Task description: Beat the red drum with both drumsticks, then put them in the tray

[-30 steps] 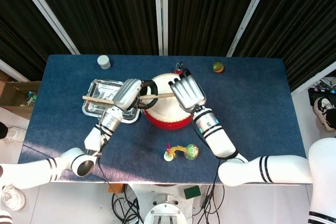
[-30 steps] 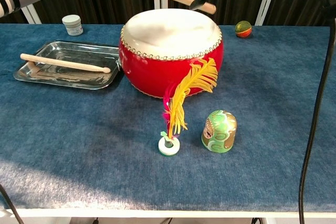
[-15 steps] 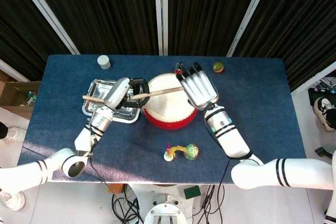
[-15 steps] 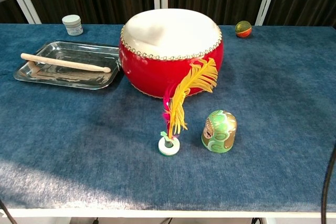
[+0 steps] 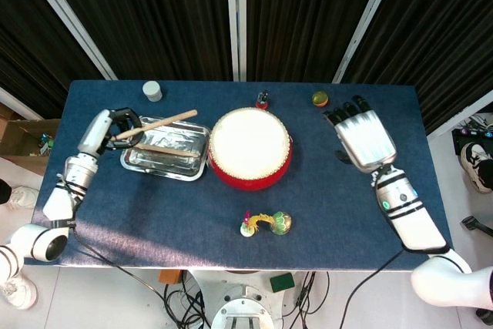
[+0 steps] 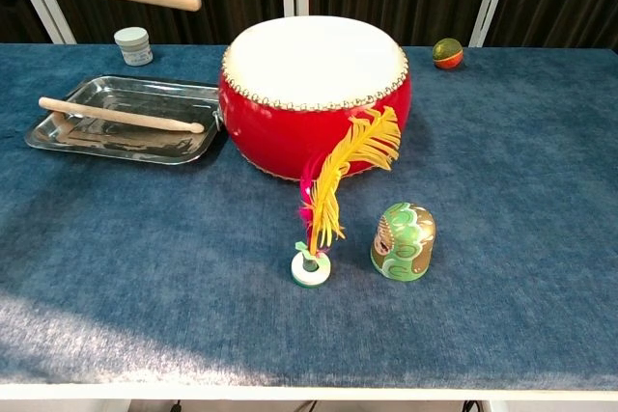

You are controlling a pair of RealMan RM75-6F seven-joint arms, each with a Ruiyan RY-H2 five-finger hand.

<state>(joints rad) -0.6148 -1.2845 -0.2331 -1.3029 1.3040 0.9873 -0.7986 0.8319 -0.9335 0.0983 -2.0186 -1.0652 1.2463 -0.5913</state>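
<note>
**Left hand over the tray edge, second stick not yet down**

Left hand (image 5: 108, 125) gripping one drumstick (image 5: 158, 122) by its butt, hovering just left of the tray (image 5: 199, 135) — stick angled up and to the right, tip reaching over the tray's far rim. From the chest view, clearly lifted above the tray, not touching it. Inside the tray, the other drumstick (image 6: 121, 115) lying lengthwise on the metal floor. Just right of the tray, almost against its near corner: the red drum (image 5: 250, 149), nothing on its skin. Well right of the tray, past the drum: right hand (image 5: 363, 139), fingers spread, palm flat, holding nothing.

Further from the tray: small lidded jar (image 5: 152, 91) beyond its far left corner, feather toy (image 6: 338, 188) and green doll (image 6: 404, 240) in front of the drum, a little ball (image 5: 320, 99) far off to the right.

Step in hand, judging by the layout — stowing the last stick. Next: lower it over the tray, level it beside the first stick, then open the fingers. Risk of a clatter or roll-off if let go while tilted across the rim.
</note>
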